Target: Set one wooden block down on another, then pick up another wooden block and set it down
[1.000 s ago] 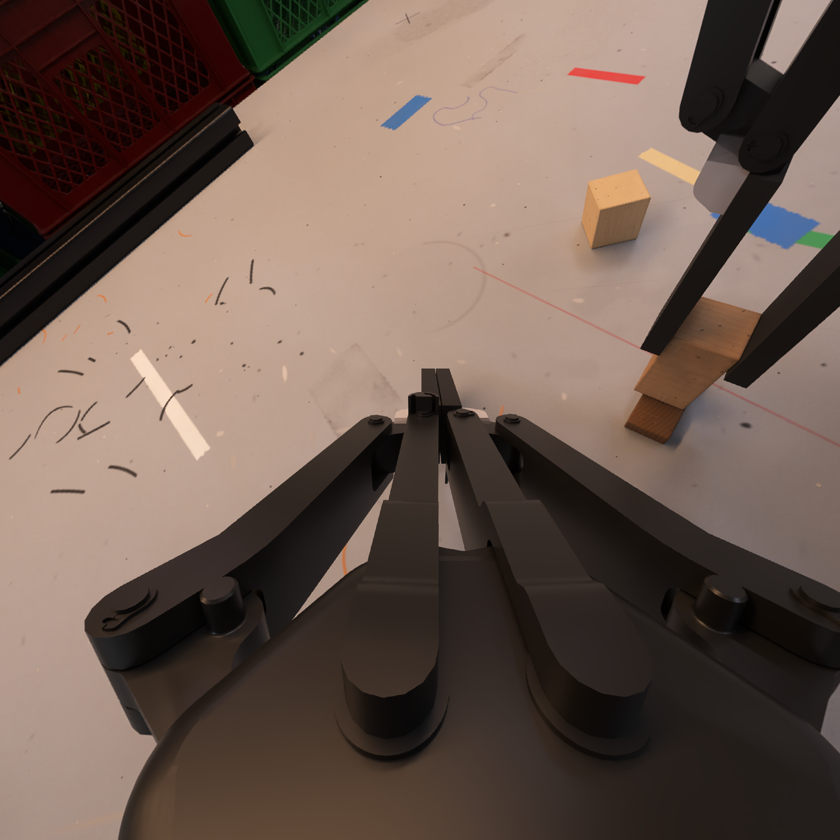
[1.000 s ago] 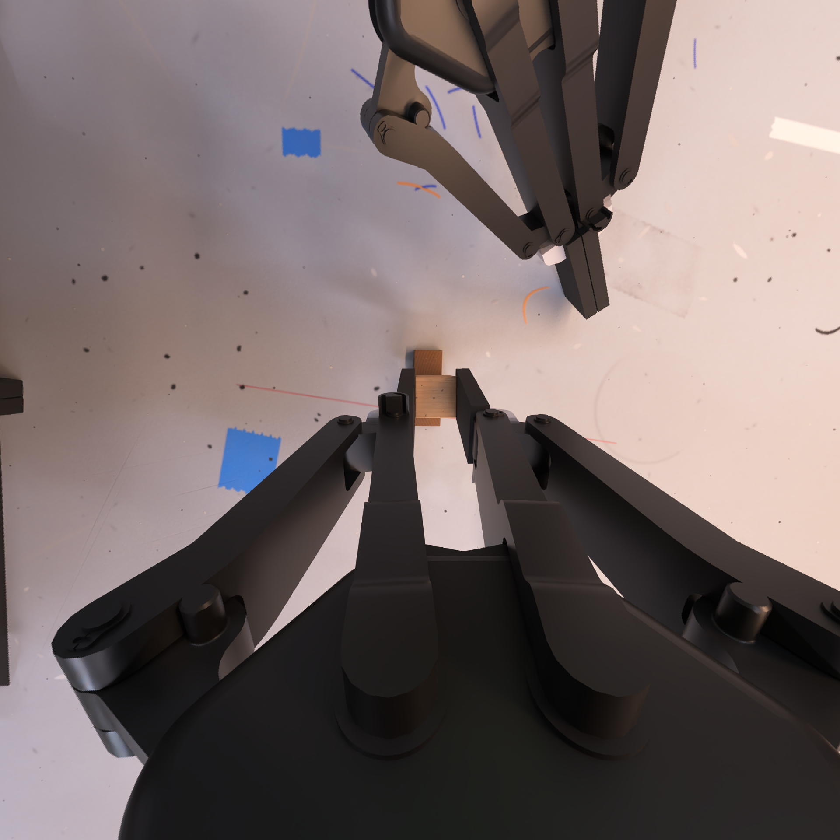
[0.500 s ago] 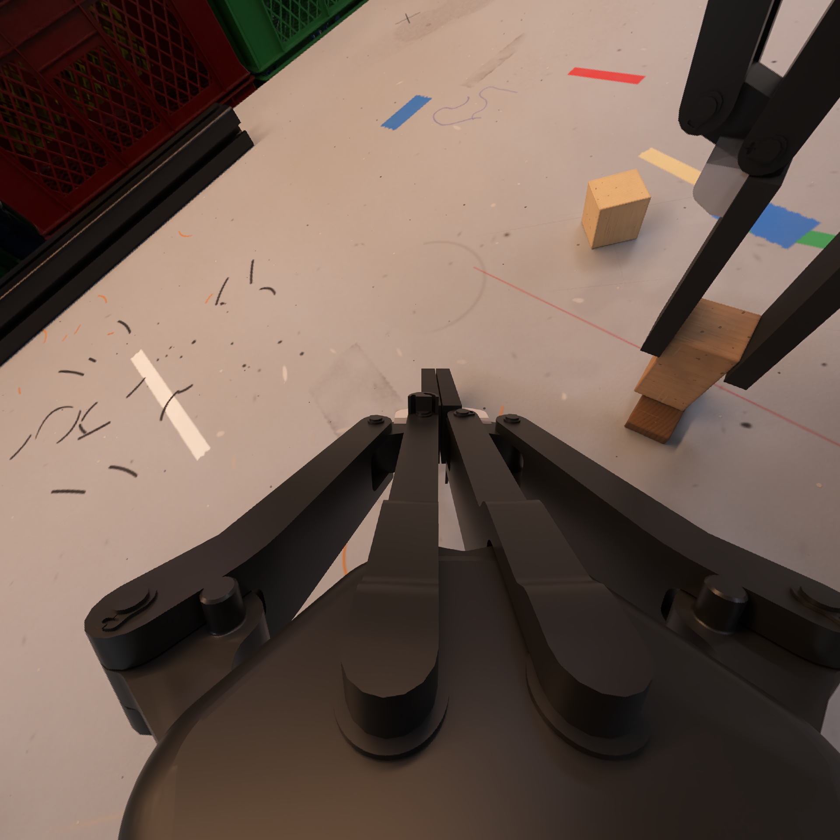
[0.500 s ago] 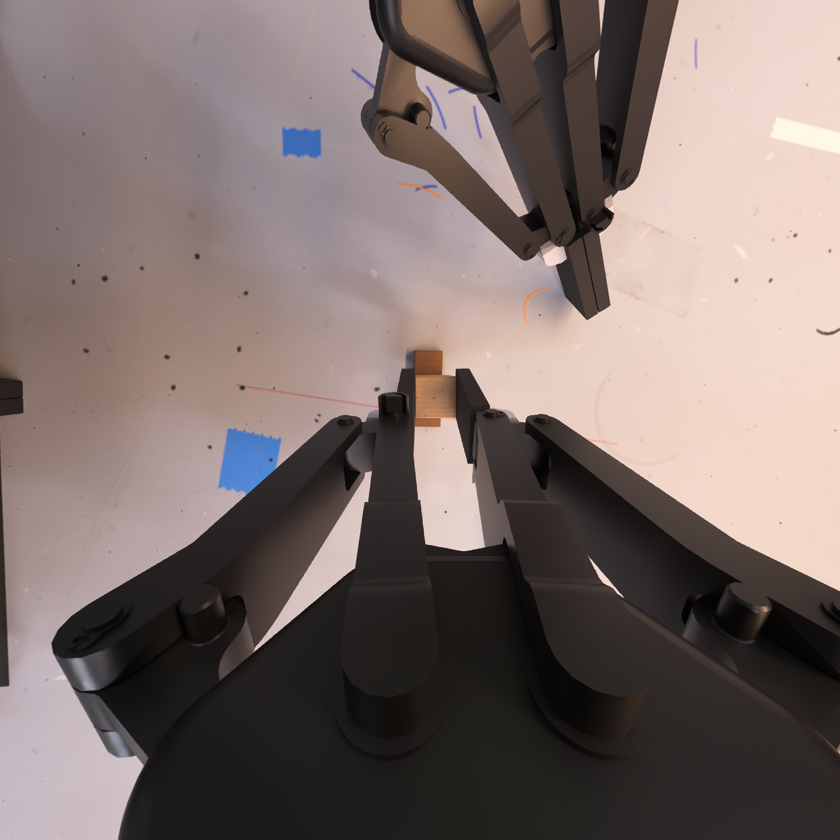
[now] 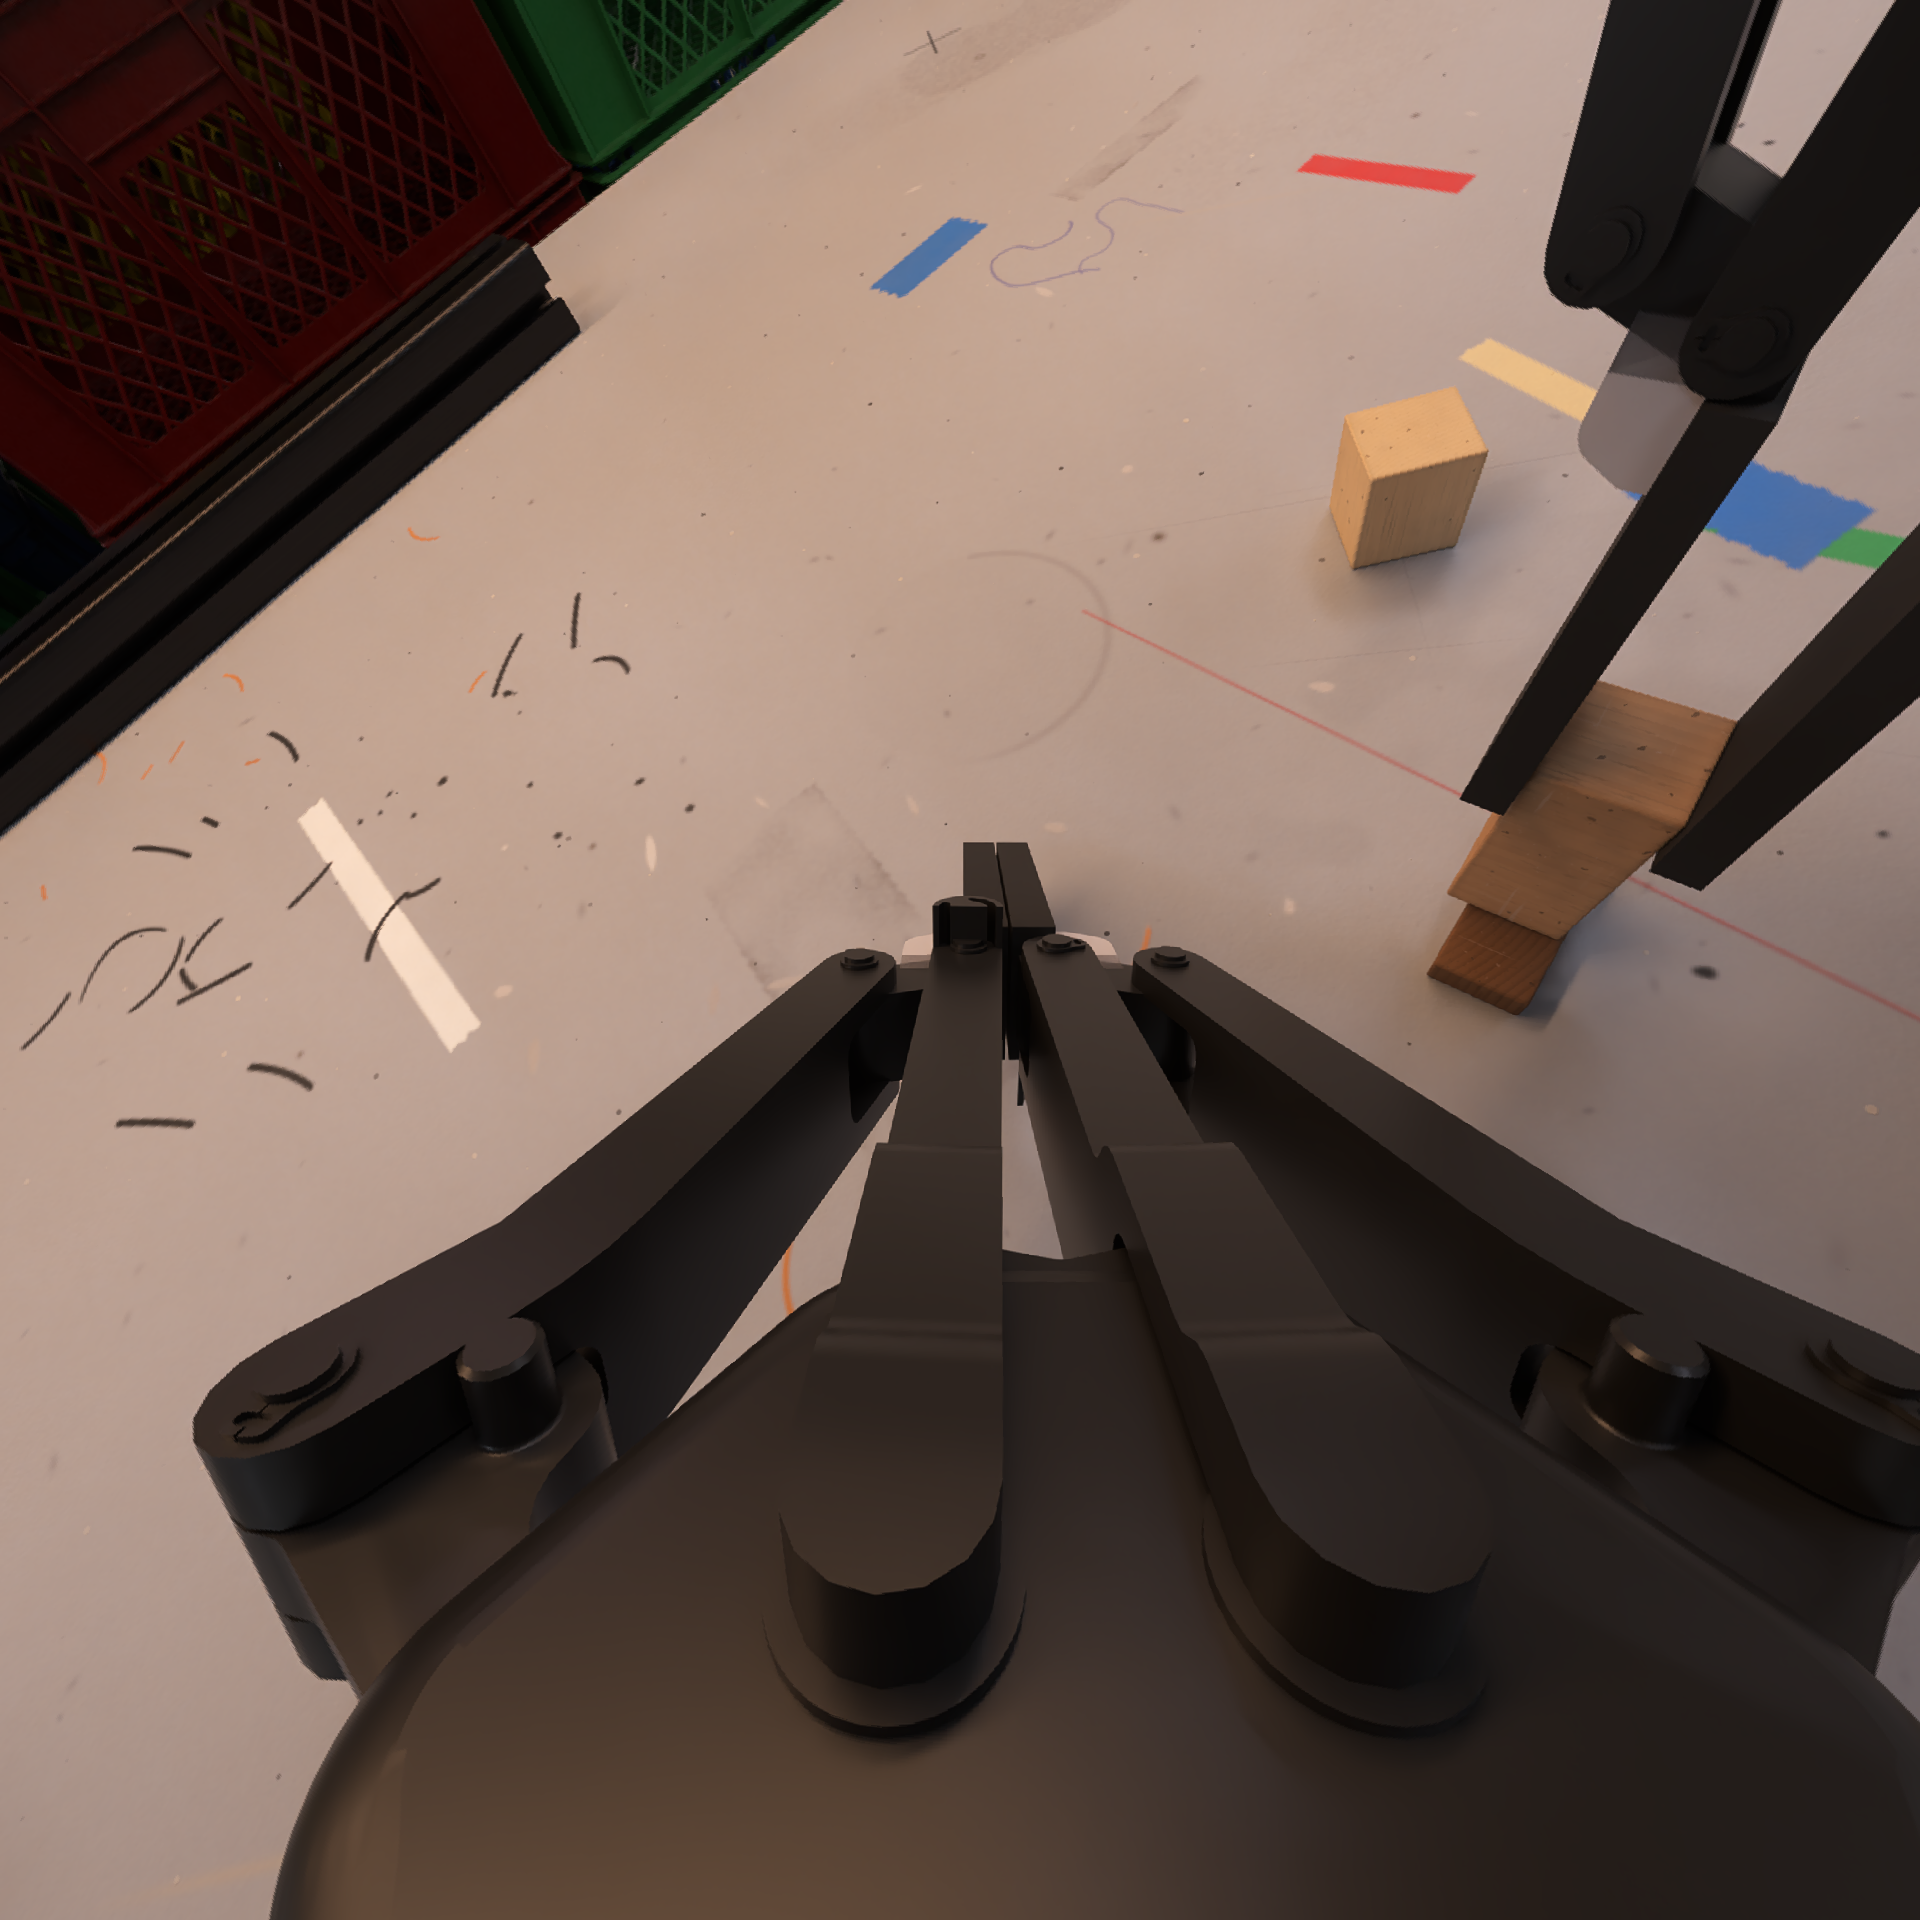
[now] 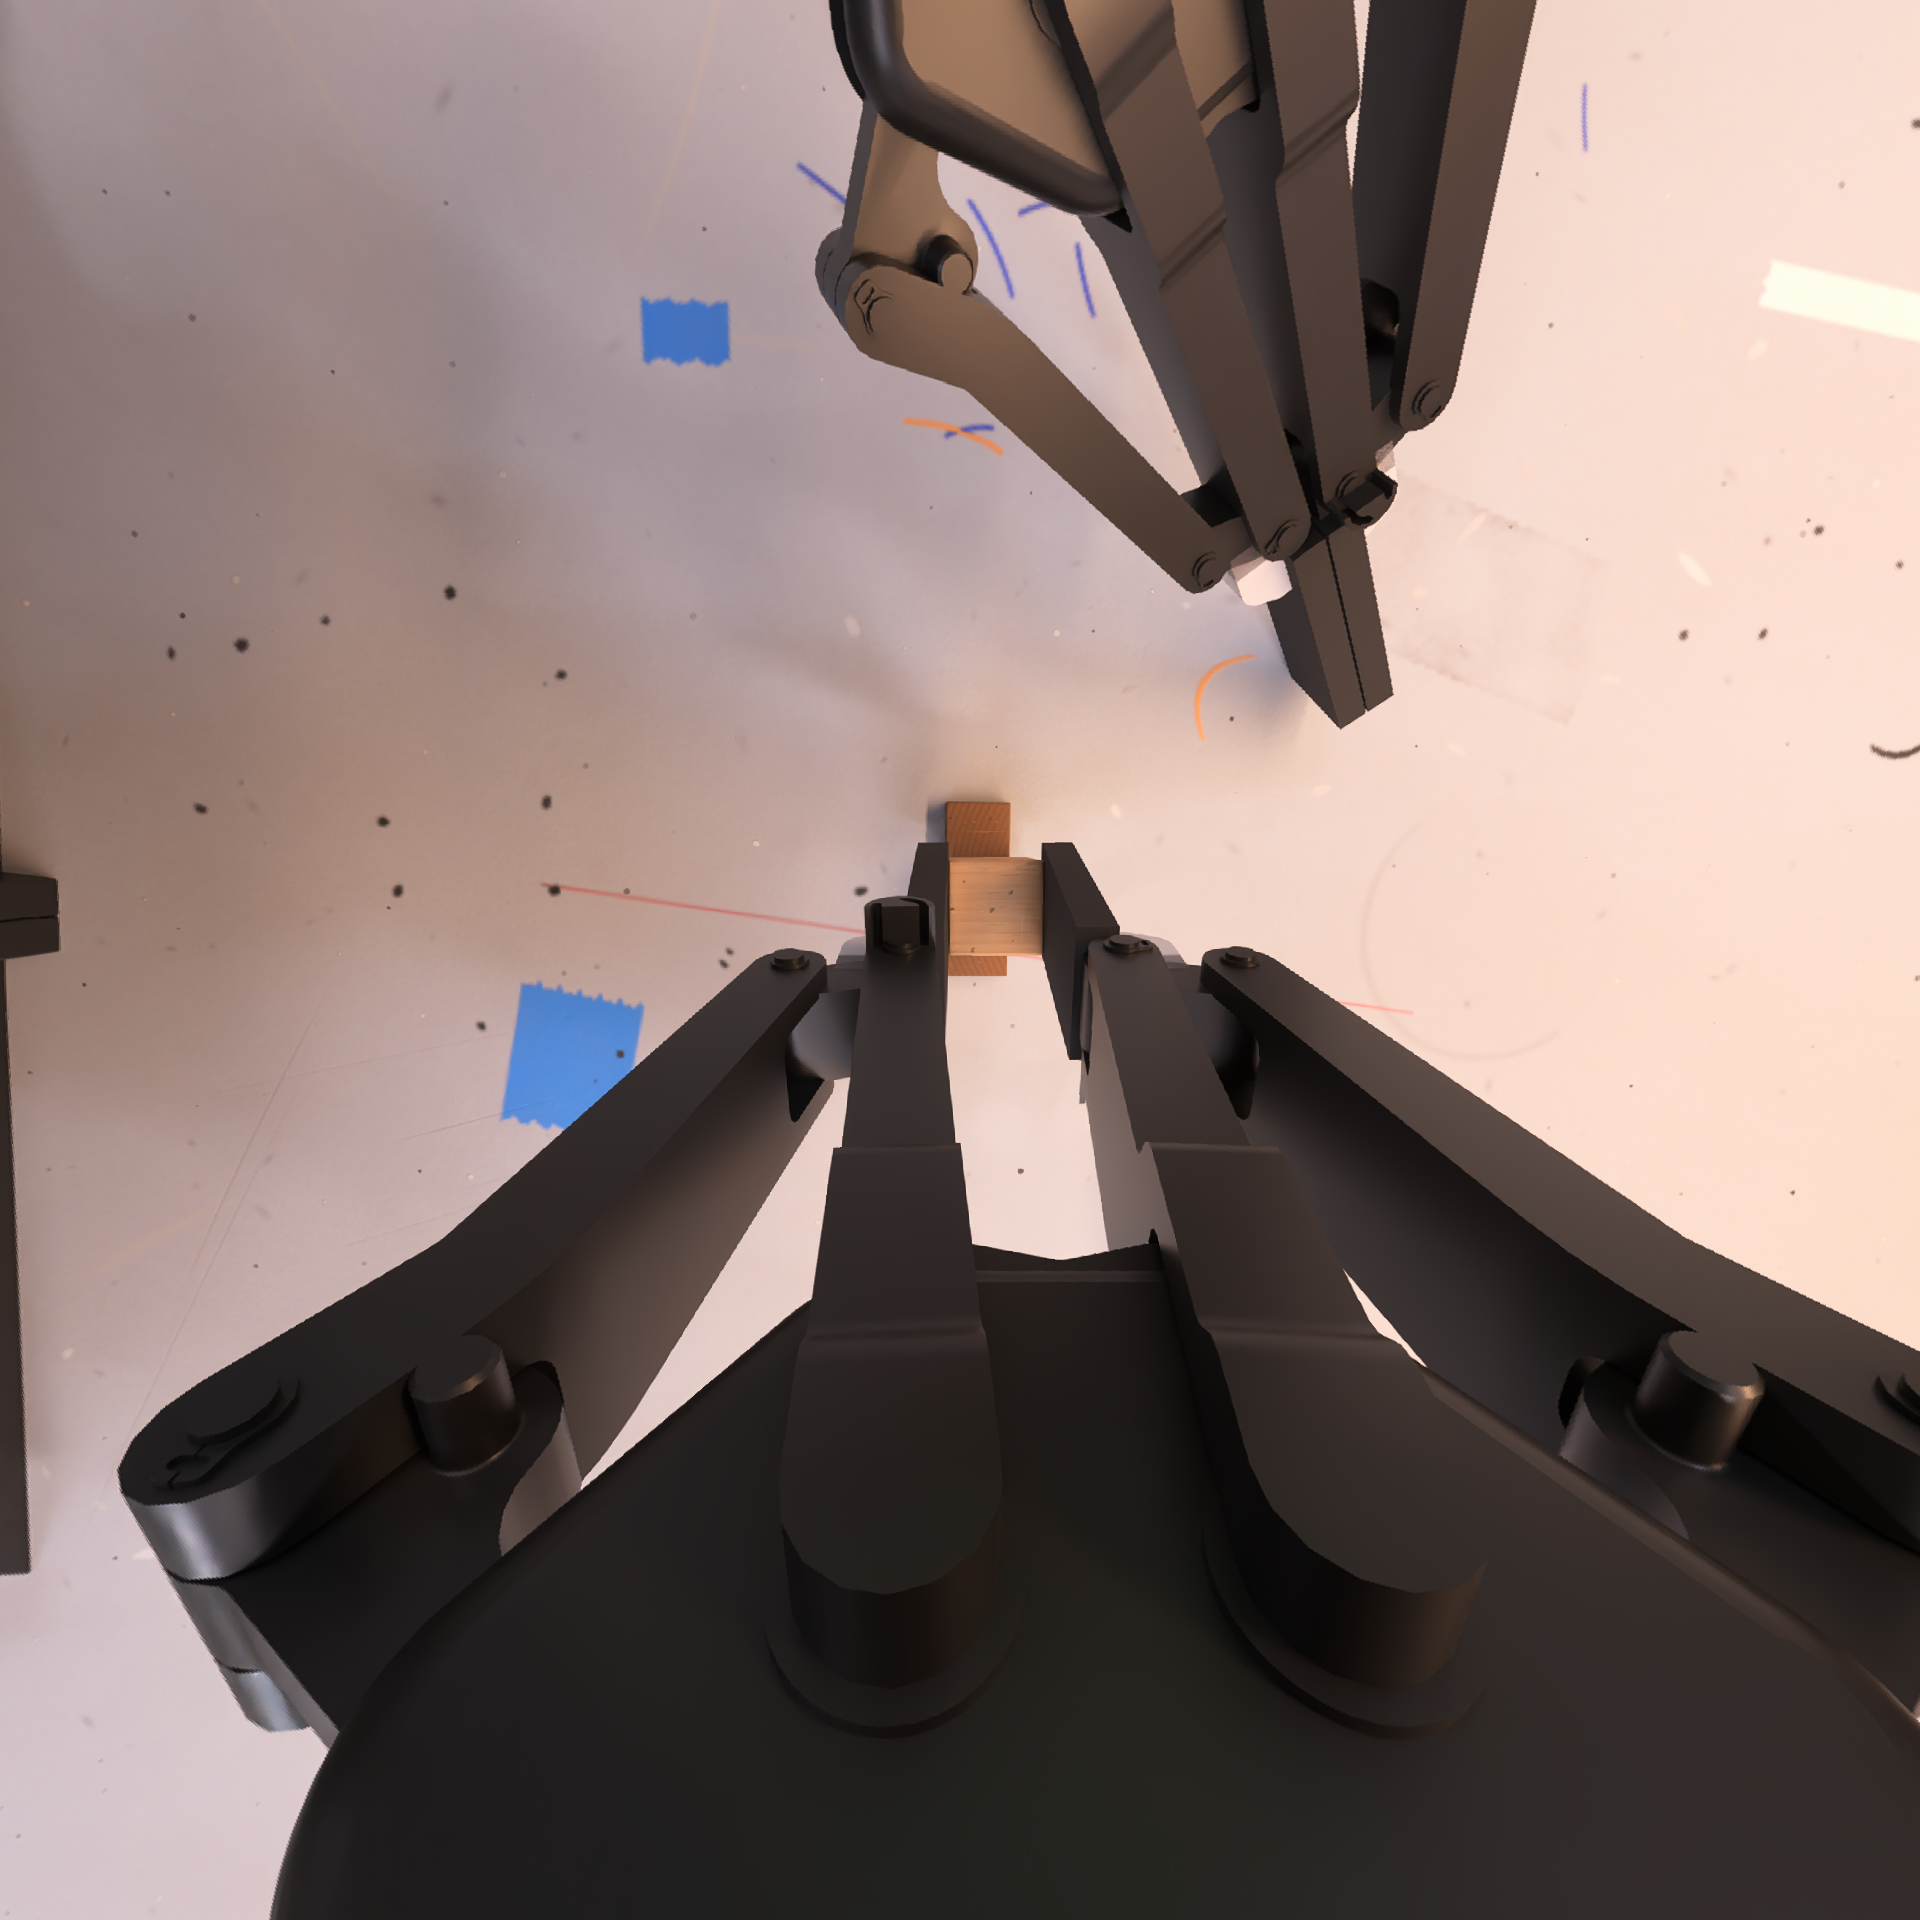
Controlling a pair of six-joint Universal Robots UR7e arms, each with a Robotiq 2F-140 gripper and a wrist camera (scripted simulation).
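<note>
My right gripper (image 6: 995, 883) is shut on a light wooden block (image 6: 994, 906) that rests across a darker, thinner wooden block (image 6: 977, 826) lying on the table. In the left wrist view the right gripper (image 5: 1590, 842) stands upright with its fingers on either side of the light block (image 5: 1600, 800), which looks tilted on the dark block (image 5: 1486, 961). A pale wooden cube (image 5: 1408, 478) sits alone on the table beyond them. My left gripper (image 5: 1000, 862) is shut and empty, above the bare table left of the stack; it also shows in the right wrist view (image 6: 1345, 696).
A red crate (image 5: 208, 208) and a green crate (image 5: 644, 52) stand at the far left behind a black rail (image 5: 260, 499). Coloured tape strips and pen marks lie flat on the table. A dark object (image 6: 16, 1143) is at the left edge of the right wrist view.
</note>
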